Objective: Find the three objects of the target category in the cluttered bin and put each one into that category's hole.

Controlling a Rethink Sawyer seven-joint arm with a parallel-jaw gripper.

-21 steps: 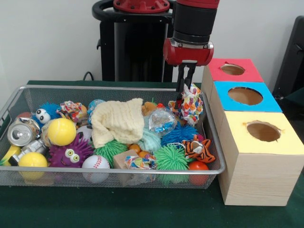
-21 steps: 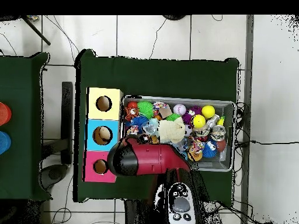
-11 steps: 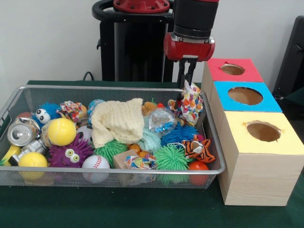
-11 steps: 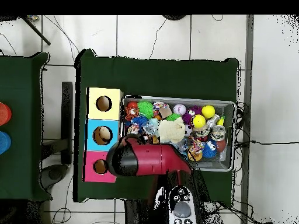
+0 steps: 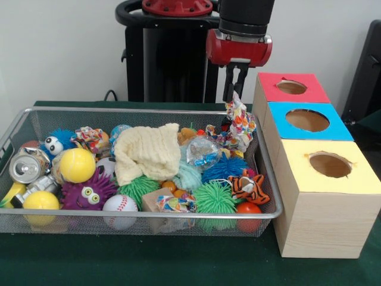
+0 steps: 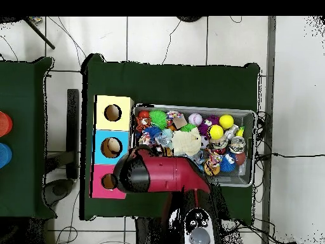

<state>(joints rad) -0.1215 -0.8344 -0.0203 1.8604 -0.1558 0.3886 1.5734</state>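
Observation:
In the front view my gripper (image 5: 233, 98) hangs over the wire bin's (image 5: 269, 185) far right corner, shut on the top of a colourful patterned cloth toy (image 5: 239, 126). The toy dangles from the fingers, its lower end still among the clutter. Beside the bin stand three boxes with round holes: red (image 5: 292, 87), blue (image 5: 307, 120) and yellow (image 5: 330, 164). In the overhead view the red arm (image 6: 162, 176) covers the gripper and the held toy; the boxes' holes show as yellow (image 6: 113, 113), blue (image 6: 111, 147) and red (image 6: 108, 182).
The bin holds a cream cloth (image 5: 147, 152), yellow balls (image 5: 77, 165), a baseball (image 5: 119, 205), spiky green balls (image 5: 214, 198), a tiger toy (image 5: 248, 186), a purple fuzzy toy (image 5: 89, 190) and a can (image 5: 26, 167). The boxes stand close against the bin's right side.
The gripper has risen with the patterned cloth toy, stretching it upward out of the bin's corner. The other objects have not moved.

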